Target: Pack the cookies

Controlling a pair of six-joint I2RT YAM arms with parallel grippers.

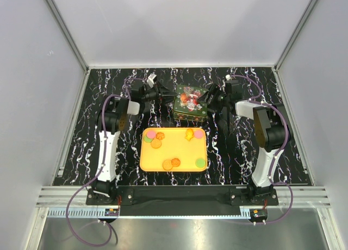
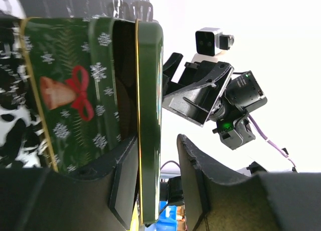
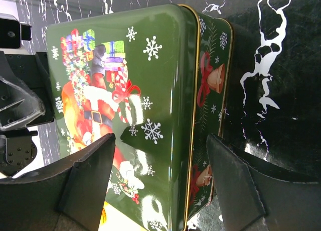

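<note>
Top view: green Christmas tin (image 1: 190, 104) sits lid-on at the back of the black marbled surface (image 1: 228, 152). Left hand (image 1: 167, 97) is at its left edge, right hand (image 1: 208, 100) at its right edge. Nearer the arm bases is a yellow tray (image 1: 179, 150). The cookies (image 1: 156, 143) lie loose on it: several orange, with pink and green ones, in one group along the far side and another along the near side. None in either hand.

Left wrist view: left hand (image 2: 158, 138) is parted, with the tin lid (image 2: 150, 90) and its gold-edged rim between the fingers (image 2: 193, 181). That finger stands clear of the rim. Tin body (image 2: 65, 95) shows a bell with a red bow.

Right wrist view: right hand (image 3: 159, 136) is spread wide, straddling the tin's end. One finger is in front of the Santa lid (image 3: 125, 90), the other at the tin's side wall (image 3: 210, 80). Cannot tell whether the pads touch metal.
</note>
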